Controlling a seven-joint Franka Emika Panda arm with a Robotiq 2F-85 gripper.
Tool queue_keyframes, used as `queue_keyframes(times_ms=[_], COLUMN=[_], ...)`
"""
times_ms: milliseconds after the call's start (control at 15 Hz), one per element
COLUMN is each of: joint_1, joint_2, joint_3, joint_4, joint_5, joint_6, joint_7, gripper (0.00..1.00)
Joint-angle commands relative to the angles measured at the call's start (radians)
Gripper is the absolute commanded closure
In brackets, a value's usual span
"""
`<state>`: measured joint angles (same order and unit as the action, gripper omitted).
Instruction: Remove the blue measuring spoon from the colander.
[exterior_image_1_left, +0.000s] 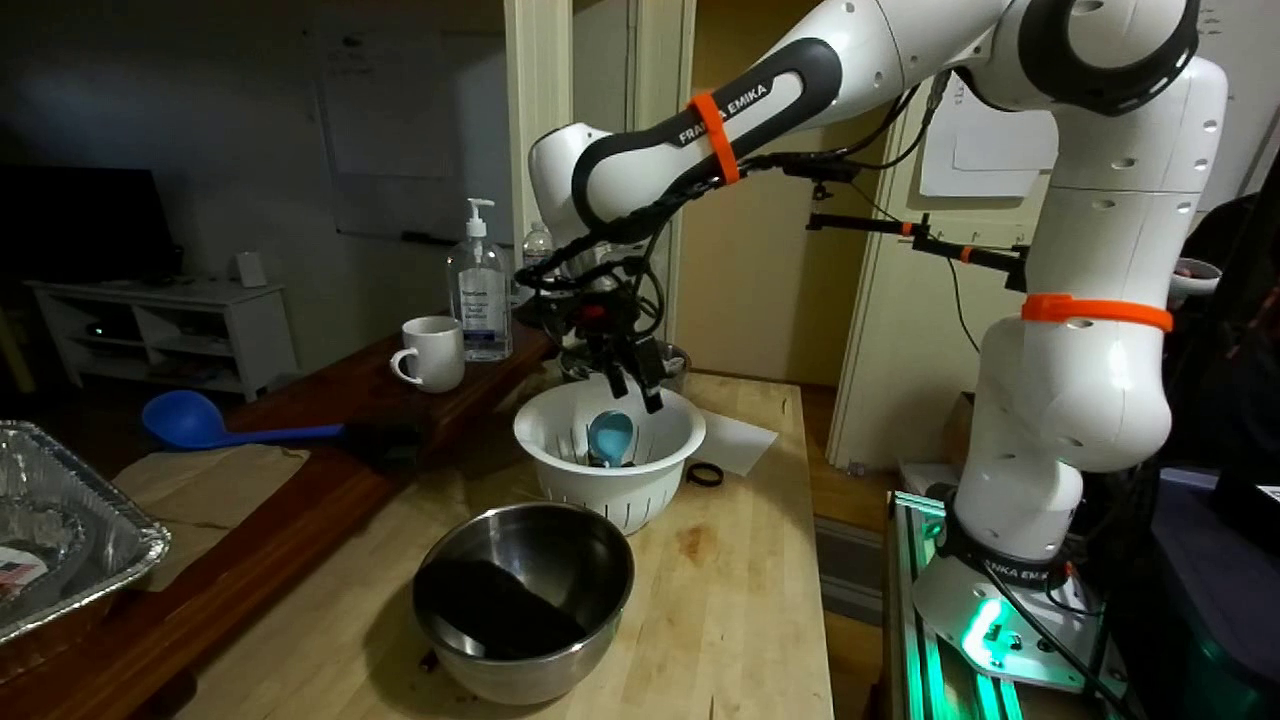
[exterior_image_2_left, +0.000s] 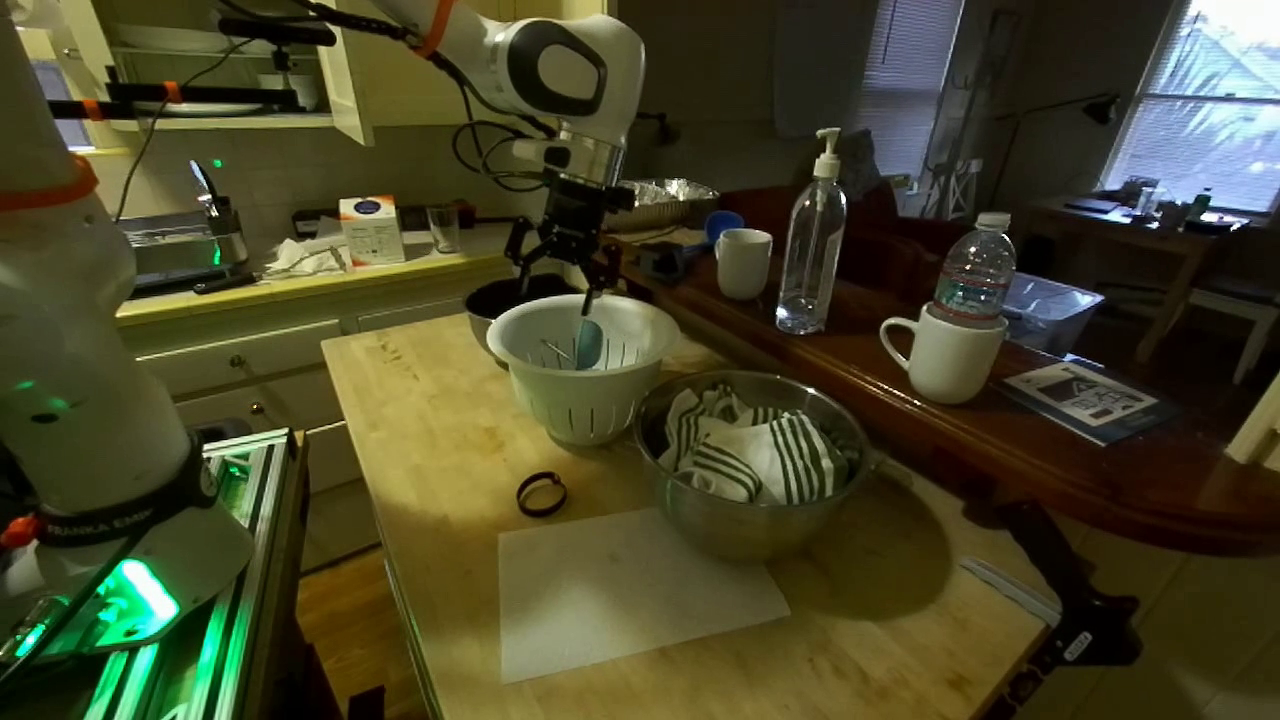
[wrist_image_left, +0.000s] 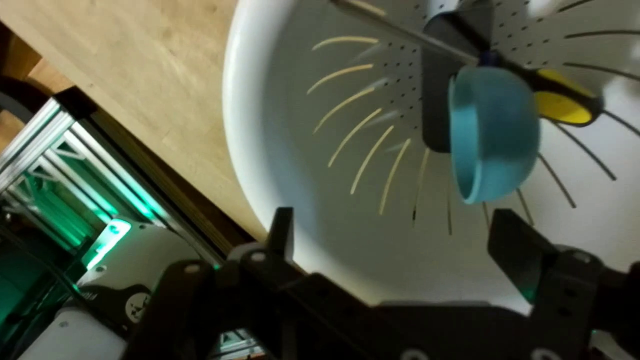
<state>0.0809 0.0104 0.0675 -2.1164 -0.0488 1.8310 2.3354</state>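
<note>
The white colander (exterior_image_1_left: 600, 490) stands on the wooden table, and shows in the other views too (exterior_image_2_left: 585, 405) (wrist_image_left: 320, 200). The light-blue measuring spoon (wrist_image_left: 495, 135) is inside it, its round bowl standing on edge; it also shows in both exterior views (exterior_image_1_left: 610, 438) (exterior_image_2_left: 589, 345). Its handle is not clearly visible. My gripper (wrist_image_left: 392, 221) is open and empty, fingers pointing down over the colander in both exterior views (exterior_image_1_left: 636, 397) (exterior_image_2_left: 556, 297). In the wrist view the spoon lies ahead of the right fingertip, apart from it and not between the fingers.
In the colander lie a yellow-and-black handled tool (wrist_image_left: 562, 102), a thin rod (wrist_image_left: 410, 35) and a dark flat piece (wrist_image_left: 436, 90). Steel bowls stand on both sides, one with a striped towel (exterior_image_2_left: 755, 455), one with something dark (exterior_image_1_left: 525, 640). A black ring (exterior_image_1_left: 704, 474) and paper (exterior_image_2_left: 630, 590) lie near.
</note>
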Motion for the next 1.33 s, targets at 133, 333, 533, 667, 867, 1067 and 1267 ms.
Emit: queue_keyframes(times_ms=[133,333,533,667,867,1067,1267], joint_1=[-0.02,-0.029,-0.033,-0.032,-0.035,-0.031,-0.031], joint_2=[-0.048,-0.011,0.029,0.045,0.061,0.076,0.076], joint_3=[-0.012,-0.016,-0.025,-0.029,-0.037,-0.04,-0.044], joint_4=[-0.051,-0.061,-0.068,-0.07,-0.07,-0.066,-0.073], joint_5=[0.052,0.033,0.036,0.044,0.052,0.043,0.036], joint_6=[0.251,0.35,0.355,0.331,0.34,0.339,0.35], joint_7=[0.094,0.133,0.126,0.102,0.081,0.069,0.063], gripper=[0.0,0.0,0.0,0.0,0.0,0.01,0.09])
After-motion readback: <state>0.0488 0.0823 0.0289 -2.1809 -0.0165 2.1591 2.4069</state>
